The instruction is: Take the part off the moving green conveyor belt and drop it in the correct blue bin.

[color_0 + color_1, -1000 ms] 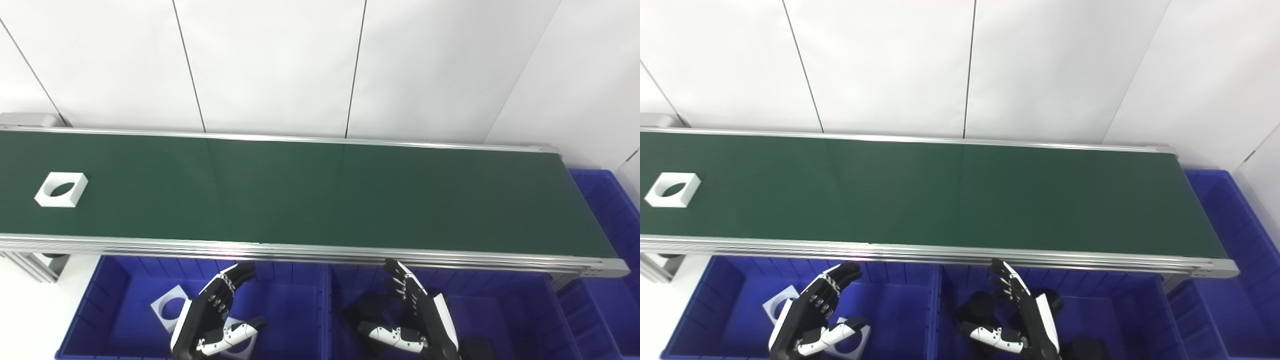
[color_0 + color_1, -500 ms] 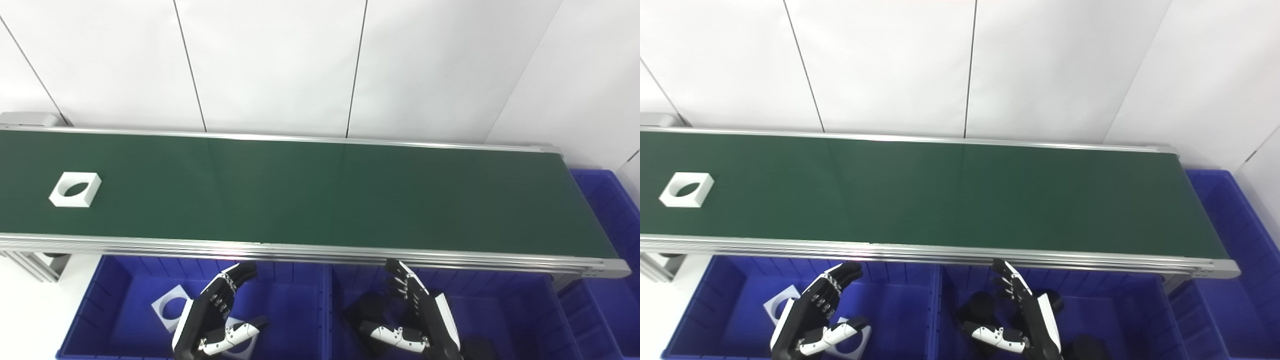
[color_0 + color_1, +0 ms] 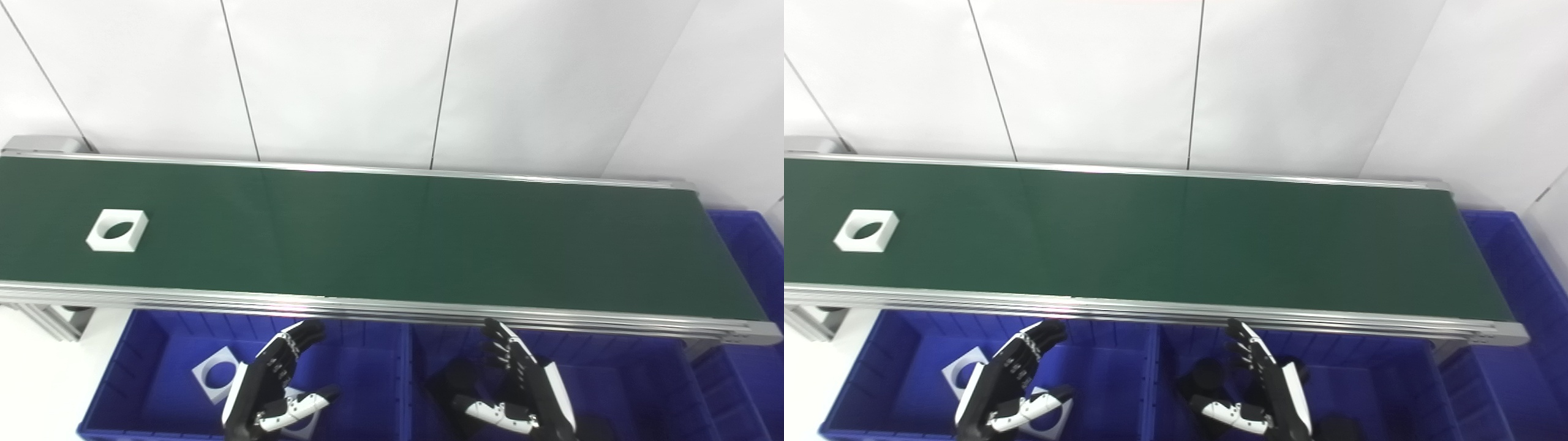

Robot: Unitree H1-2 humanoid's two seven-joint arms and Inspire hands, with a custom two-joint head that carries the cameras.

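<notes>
The white square part (image 3: 117,230) with its round hole lies flat on the green conveyor belt (image 3: 392,239), far out at the left end, nearer the near rail than the far one, and nothing is touching it. Below the belt's near edge sit two blue bins side by side: the left blue bin (image 3: 147,343) holds two more white square parts (image 3: 214,383) (one half hidden under the hand), the right blue bin (image 3: 618,380) holds dark round pieces (image 3: 456,376). Left hand (image 3: 272,386) hovers over the left bin, fingers spread and thumb out, holding nothing. Right hand (image 3: 520,392) hovers over the right bin, also spread wide, also empty. Both hands are well apart from the part on the belt. A third blue bin (image 3: 750,245) sits at the belt's right end, against the white panelled wall (image 3: 343,79).
</notes>
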